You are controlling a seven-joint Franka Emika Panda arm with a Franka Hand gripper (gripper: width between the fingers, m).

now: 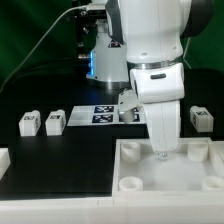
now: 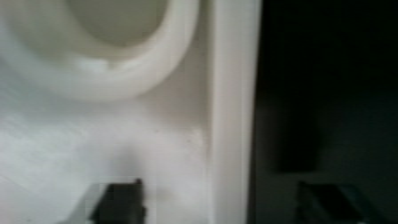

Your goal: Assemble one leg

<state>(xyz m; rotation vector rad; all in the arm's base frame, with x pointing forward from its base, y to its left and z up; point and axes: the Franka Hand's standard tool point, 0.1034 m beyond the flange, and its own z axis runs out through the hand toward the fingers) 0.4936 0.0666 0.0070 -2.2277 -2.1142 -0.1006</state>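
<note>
My gripper [image 1: 160,152] points straight down at the far wall of the large white tray-like part [image 1: 190,172] at the front of the table. In the wrist view the gripper [image 2: 224,203] is open, with one dark fingertip [image 2: 119,200] over the white part and the other over the black table. The part's upright wall [image 2: 231,110] runs between them, untouched, and a round socket [image 2: 107,40] lies beyond. Two legs [image 1: 30,122] [image 1: 55,121] stand at the exterior view's left. One leg [image 1: 201,118] stands at the right. Another leg [image 1: 127,104] is partly hidden behind the arm.
The marker board [image 1: 100,115] lies flat behind the arm. A small white piece [image 1: 4,157] shows at the left edge of the exterior view. Dark equipment with a blue glow [image 1: 98,60] and cables stands at the back.
</note>
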